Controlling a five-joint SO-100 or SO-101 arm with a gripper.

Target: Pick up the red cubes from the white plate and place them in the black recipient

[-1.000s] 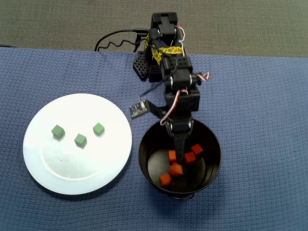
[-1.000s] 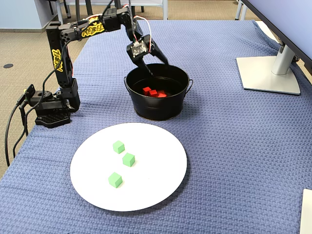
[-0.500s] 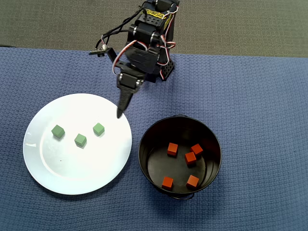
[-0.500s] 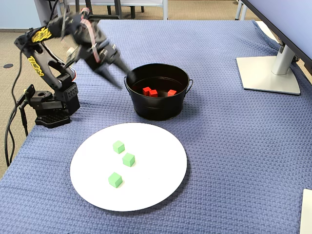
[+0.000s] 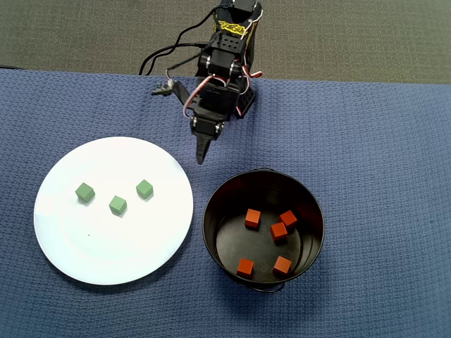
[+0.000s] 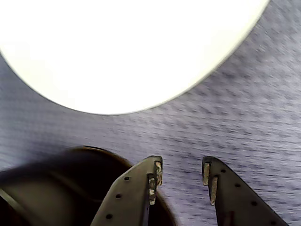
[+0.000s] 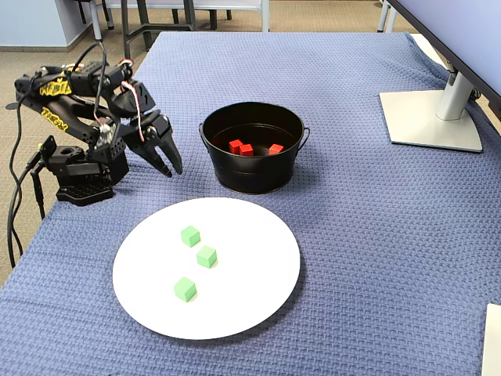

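My pincer (image 5: pixel 201 159) hangs part-open and empty; five red cubes (image 5: pixel 252 218) lie in the black pot (image 5: pixel 211 211), so I judge only parking remains.

A blue waffle-weave cloth (image 7: pixel 352 235) covers the whole table. At its right edge in the fixed view stands a grey monitor foot (image 7: pixel 430 117) — flat base, slanted stem. Beyond the far edge lie beige-grey carpet (image 5: pixel 352 35) and dark metal chair legs (image 7: pixel 141 16) — evenly lit.
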